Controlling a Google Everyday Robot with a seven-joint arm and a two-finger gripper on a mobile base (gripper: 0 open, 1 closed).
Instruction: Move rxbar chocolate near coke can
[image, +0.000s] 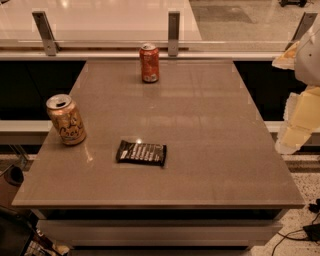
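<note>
Tool (296, 125) is hanging way out at 3 o'clock, off the right edge of the desk (215, 125) and partly cut off at the side of the view. It's not holding anything as far as I can see, and it's wide open.

The rxbar chocolate (141, 152) is lying flat near the front of the desk, roughly 7 o'clock from the middle, long side running left to right, with nothing touching it. From the bar, the coke can (149, 63) stands upright at 12 o'clock, back by the far edge and well apart from it. There's also a gold can (66, 119) at about 10 o'clock from the bar, upright near the left edge. That one is closer to the bar than the coke can is, so don't mix them up.

Progress-wise I'd call this basically zero. Bar isn't grabbed and isn't near its target. Still left: bring the tool across to the bar, pick it up, carry it toward 12 o'clock and set it down just beside the coke can without knocking it over.
</note>
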